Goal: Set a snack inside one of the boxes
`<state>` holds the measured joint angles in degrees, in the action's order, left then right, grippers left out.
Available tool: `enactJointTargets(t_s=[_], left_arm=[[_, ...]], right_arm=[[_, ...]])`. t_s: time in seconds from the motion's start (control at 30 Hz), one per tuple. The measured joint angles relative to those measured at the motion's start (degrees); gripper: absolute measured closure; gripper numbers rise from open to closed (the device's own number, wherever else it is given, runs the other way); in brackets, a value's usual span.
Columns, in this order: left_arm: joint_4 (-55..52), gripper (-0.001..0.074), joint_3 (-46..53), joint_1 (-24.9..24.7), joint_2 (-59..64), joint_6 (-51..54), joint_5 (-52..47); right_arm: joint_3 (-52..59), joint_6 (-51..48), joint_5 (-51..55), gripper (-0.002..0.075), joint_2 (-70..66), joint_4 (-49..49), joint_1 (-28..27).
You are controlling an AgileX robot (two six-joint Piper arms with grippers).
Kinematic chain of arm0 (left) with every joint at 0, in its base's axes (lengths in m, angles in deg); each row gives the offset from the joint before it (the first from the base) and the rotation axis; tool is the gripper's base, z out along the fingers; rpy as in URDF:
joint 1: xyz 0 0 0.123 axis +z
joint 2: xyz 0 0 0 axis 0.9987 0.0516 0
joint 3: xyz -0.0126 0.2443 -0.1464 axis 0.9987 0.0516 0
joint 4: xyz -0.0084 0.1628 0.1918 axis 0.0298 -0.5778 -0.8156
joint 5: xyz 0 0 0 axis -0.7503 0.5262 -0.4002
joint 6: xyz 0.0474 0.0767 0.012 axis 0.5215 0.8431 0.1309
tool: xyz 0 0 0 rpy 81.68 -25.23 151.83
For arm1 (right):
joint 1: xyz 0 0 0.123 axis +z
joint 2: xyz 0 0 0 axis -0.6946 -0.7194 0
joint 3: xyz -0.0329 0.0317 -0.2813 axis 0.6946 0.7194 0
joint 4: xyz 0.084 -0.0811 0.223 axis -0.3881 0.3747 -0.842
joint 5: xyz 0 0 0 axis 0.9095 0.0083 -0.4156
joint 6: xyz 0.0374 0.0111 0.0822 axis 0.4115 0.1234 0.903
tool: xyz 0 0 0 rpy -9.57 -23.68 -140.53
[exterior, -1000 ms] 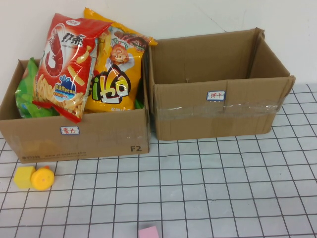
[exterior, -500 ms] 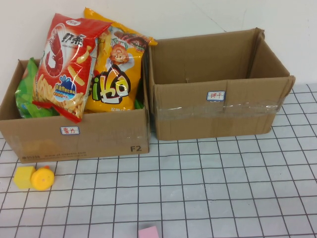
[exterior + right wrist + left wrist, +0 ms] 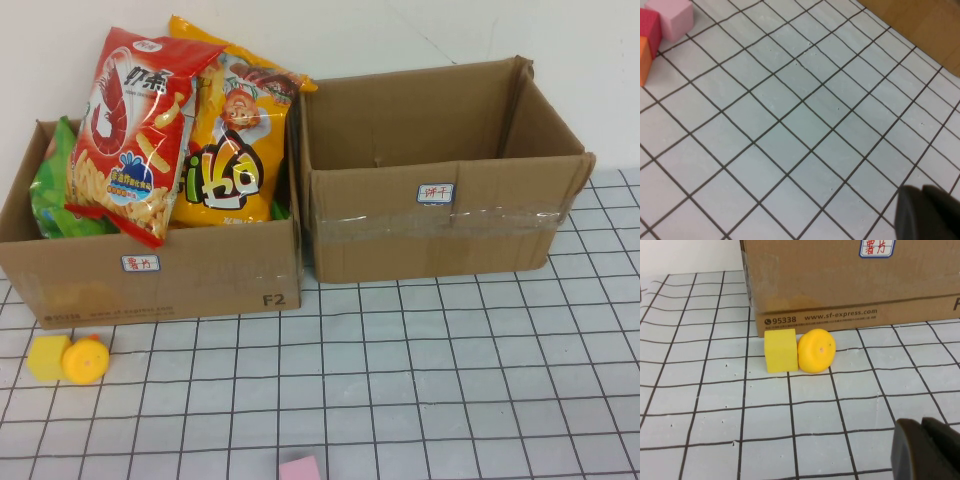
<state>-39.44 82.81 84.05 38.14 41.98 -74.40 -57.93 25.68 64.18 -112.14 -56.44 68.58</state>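
Left gripper point(image 3: 927, 450) near yellow block point(image 3: 781, 350), right gripper point(image 3: 930, 212) over bare table point(image 3: 790, 125); both jaws shut, empty. Left box point(image 3: 150, 275) overstuffed; shrimp-chip bag point(image 3: 135, 130) could topple if bumped.

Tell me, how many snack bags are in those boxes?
3 visible, all in the left cardboard box: a red shrimp-stick bag, a yellow crisp bag beside it, a green bag at its left end. More may be hidden. Both grippers stay low, left, right.
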Motion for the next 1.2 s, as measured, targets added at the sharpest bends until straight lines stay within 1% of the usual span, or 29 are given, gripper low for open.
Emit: enactJointTargets(t_s=[0.8, 0.9, 0.93, 0.97, 1.2], left_arm=[[0.0, 0.0736, 0.0, 0.0, 0.0, 0.2, 0.0], [0.0, 0.0736, 0.0, 0.0, 0.0, 0.2, 0.0], [0.0, 0.0736, 0.0, 0.0, 0.0, 0.2, 0.0], [0.0, 0.0736, 0.0, 0.0, 0.0, 0.2, 0.0], [0.0, 0.0736, 0.0, 0.0, 0.0, 0.2, 0.0]], right_arm=[[0.0, 0.0, 0.0, 0.0726, 0.0, 0.0, 0.0], [0.0, 0.0, 0.0, 0.0726, 1.0, 4.4, -0.1], [0.0, 0.0, 0.0, 0.0726, 1.7, 6.7, -0.4], [0.0, 0.0, 0.0, 0.0726, 3.0, 10.3, -2.0], [3.4, 0.0, 0.0, 0.0726, 10.7, 13.3, -9.6]])
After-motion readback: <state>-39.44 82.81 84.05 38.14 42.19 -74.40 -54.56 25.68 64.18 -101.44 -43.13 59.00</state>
